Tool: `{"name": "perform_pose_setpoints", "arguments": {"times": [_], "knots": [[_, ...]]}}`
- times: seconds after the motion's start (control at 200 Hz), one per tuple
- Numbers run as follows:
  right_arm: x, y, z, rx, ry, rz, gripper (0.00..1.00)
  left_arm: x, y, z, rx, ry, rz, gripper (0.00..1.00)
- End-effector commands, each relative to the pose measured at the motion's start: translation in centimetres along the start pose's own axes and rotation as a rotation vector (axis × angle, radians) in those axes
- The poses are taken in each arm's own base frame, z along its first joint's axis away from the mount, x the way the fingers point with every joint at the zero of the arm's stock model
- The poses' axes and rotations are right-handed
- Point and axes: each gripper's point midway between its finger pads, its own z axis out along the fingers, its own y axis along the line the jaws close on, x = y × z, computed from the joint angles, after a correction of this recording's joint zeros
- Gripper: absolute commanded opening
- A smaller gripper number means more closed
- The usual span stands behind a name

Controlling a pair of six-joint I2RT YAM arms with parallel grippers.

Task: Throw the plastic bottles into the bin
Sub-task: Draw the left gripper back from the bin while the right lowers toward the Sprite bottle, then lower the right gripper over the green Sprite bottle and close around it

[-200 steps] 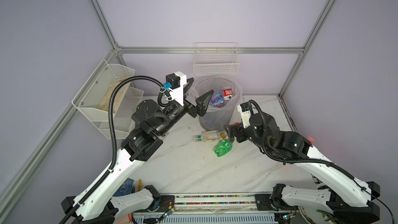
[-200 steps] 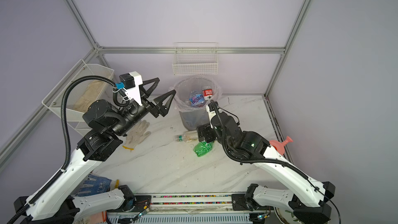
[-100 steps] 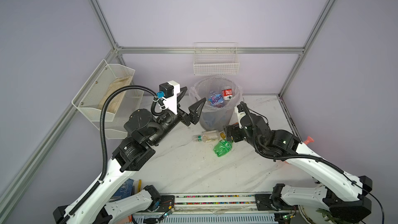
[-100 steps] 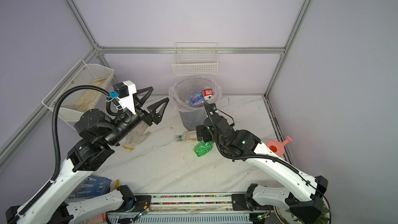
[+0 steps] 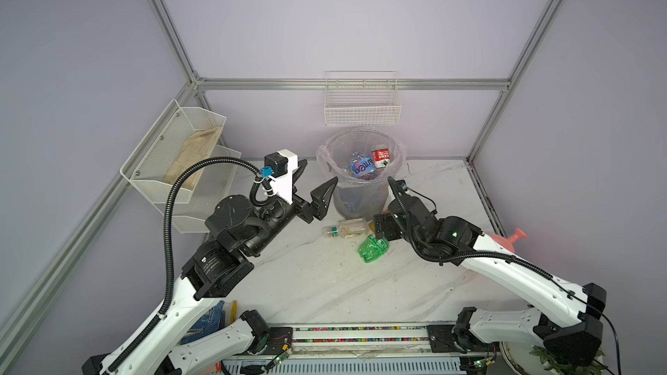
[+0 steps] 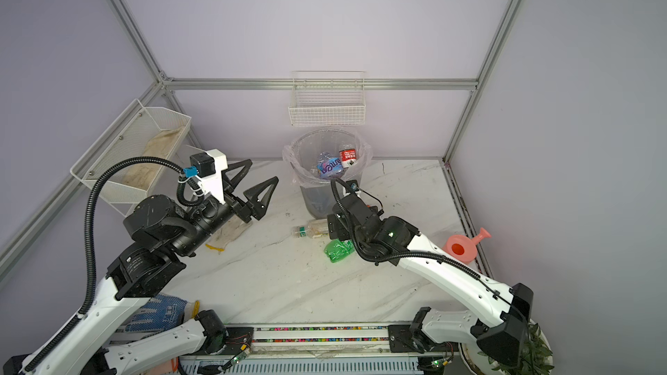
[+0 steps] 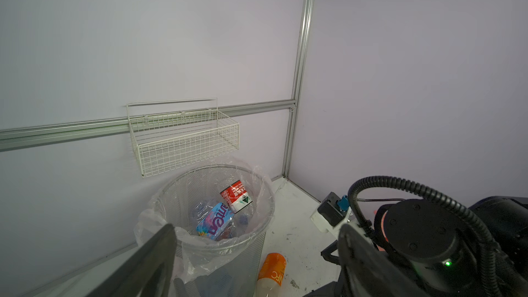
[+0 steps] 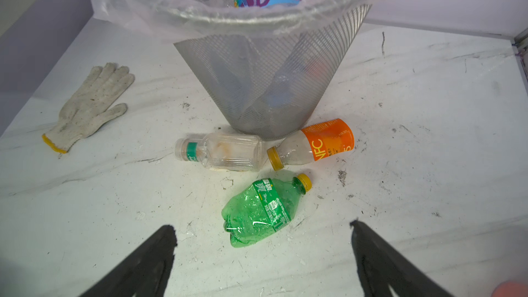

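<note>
The right tool (image 8: 261,225) is spread wide and empty, well above the white marble surface (image 8: 428,127). A crushed green bottle (image 8: 258,212) with a yellow cap lies on its side just ahead of the gap, and neither finger touches it. Past it, a clear bottle (image 8: 225,152) with a green neck band and an orange-labelled bottle (image 8: 314,144) lie on their sides at the foot of the bin (image 8: 265,81). The orange-labelled bottle's yellow cap sits just beside the clear bottle's base.

The left tool (image 6: 262,171) is also wide apart and holds nothing. It is raised above the surface, near the bin's rim on the left in both top views. Inside the bag-lined bin, a blue-labelled bottle (image 7: 215,222) and a red-labelled bottle (image 7: 235,195) rest on top.

A white knitted glove (image 8: 88,107) lies flat on the surface, well apart from the bottles. A white wire basket (image 7: 183,138) hangs on the wall above the bin.
</note>
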Motion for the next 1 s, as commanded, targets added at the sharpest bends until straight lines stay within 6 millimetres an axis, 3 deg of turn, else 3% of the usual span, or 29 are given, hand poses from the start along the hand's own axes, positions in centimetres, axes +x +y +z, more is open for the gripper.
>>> {"name": "perform_pose_setpoints", "arguments": {"times": [0.0,0.3,0.515,0.995], "knots": [[1.6,-0.5,1.6,0.031,0.063,0.033,0.97,1.0,0.2,-0.3,-0.012,0.012,-0.01,0.86],[4.0,-0.6,4.2,0.056,0.135,0.084,0.97,1.7,0.6,-1.1,-0.026,0.023,-0.022,0.86],[6.4,-1.9,6.7,0.146,0.208,0.16,0.97,2.3,0.8,-1.5,-0.037,0.031,-0.029,0.85],[9.9,-2.2,10.0,0.131,0.313,0.344,0.97,3.8,1.3,-2.1,-0.057,0.056,-0.05,0.84]]}}
